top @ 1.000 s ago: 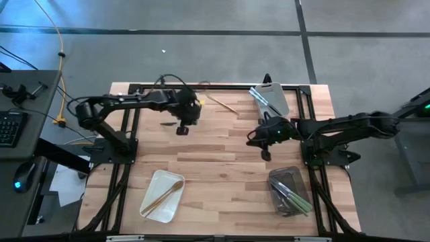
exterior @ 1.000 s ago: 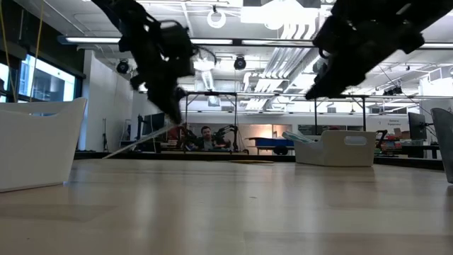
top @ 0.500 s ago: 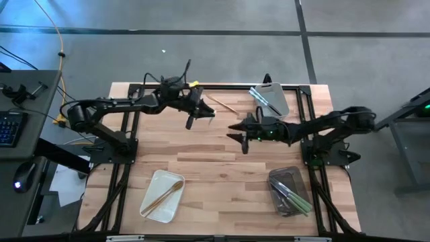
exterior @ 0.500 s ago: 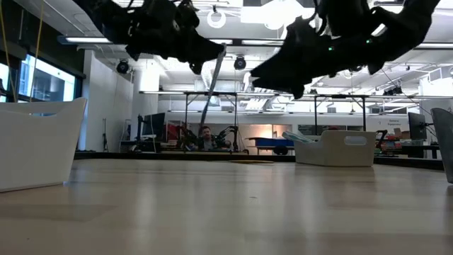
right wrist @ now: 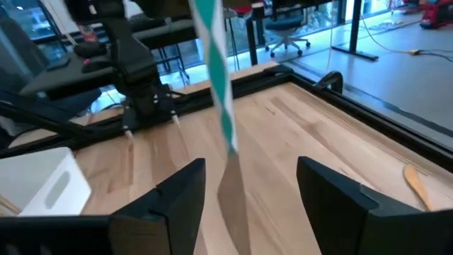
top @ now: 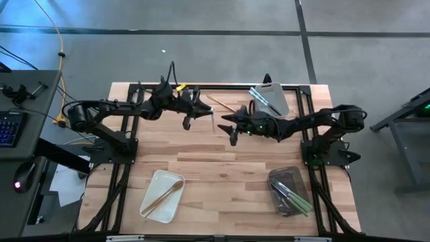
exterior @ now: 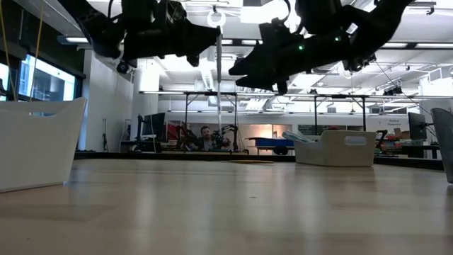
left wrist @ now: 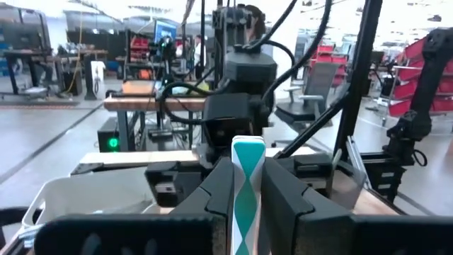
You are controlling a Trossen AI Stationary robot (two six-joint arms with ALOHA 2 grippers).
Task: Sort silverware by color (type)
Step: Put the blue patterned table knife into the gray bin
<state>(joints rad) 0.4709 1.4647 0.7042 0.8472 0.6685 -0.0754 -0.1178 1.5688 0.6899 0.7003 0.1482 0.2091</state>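
Note:
A teal-and-white-handled piece of silverware (exterior: 219, 85) with a silver end hangs high over the table's far middle. My left gripper (top: 200, 111) is shut on it. My right gripper (right wrist: 248, 198) has reached in from the right and is open. Its fingers stand a little to the right of the silver end (right wrist: 233, 191) without touching it. A gold piece (top: 222, 103) lies flat on the table near the far edge. My left gripper pinches the handle (left wrist: 248, 185) between its two fingers, at its upper end. The fingers reach in about level from the table's left and lie across the handle. The piece hangs upright below them, silver end down, clear of the table.
A white tray (top: 176, 202) with gold pieces sits at the front left. A grey tray (top: 277, 176) with green-handled pieces sits at the front right. A white tray (top: 279, 101) with blue-handled pieces sits at the far right. The table's middle is bare wood.
My left gripper has moved toward the table's right and far edge and tipped to level. The piece it holds has swung from slanting to hanging upright. My right gripper has moved left and toward the far edge, close to the piece and has opened.

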